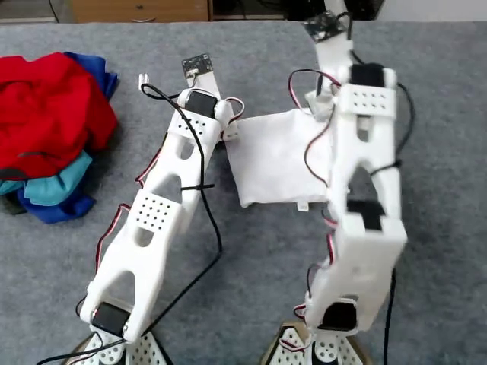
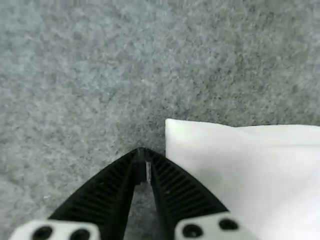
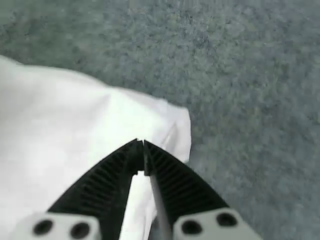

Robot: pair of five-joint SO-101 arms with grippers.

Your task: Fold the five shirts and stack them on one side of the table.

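While our left gripper (image 2: 142, 152) and right gripper (image 3: 140, 145) sit closed and empty, we hold them at two corners of the folded white shirt (image 1: 270, 160).

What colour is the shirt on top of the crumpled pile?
Red; the crumpled red shirt shows best in the high view.

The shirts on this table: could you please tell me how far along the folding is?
Done: none stacked yet. In hand: the white shirt lies folded mid-table, the shut left tool beside its corner, the shut right tool over its edge. Remaining: the heap of red, teal and blue shirts is unfolded.
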